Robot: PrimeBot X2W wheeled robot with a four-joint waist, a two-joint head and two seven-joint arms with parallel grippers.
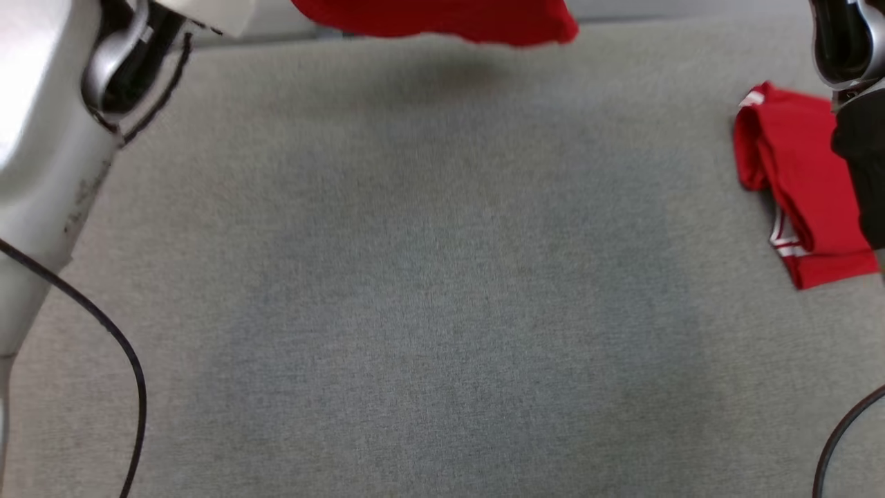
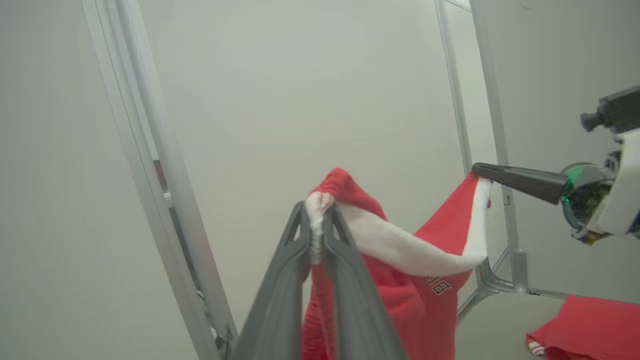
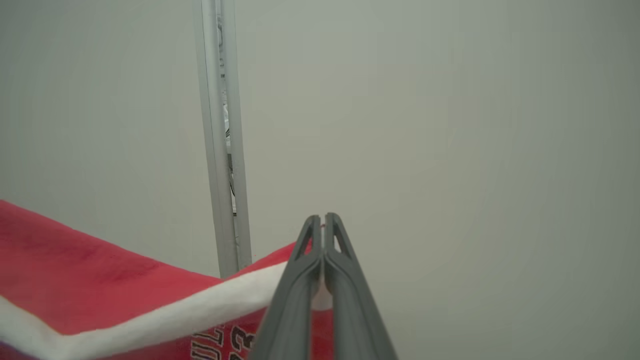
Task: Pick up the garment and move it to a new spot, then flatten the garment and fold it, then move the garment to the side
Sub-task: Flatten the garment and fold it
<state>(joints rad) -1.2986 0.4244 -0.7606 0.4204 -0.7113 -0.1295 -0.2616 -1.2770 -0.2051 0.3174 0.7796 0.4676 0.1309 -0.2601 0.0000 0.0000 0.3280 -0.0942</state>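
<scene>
The garment (image 2: pixel 410 310) was pinched aloft between the left tool (image 2: pixel 314 207) and right tool (image 3: pixel 322 217). Pickup was judged done, with placing, flattening and folding left.

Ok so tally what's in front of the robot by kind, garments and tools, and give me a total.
Red garments: 2, the held garment pinched by both tools, and the folded garment lying on the grey table.
Tools: 2, the left tool and the right tool, both shut on cloth.
Total: 4.
</scene>
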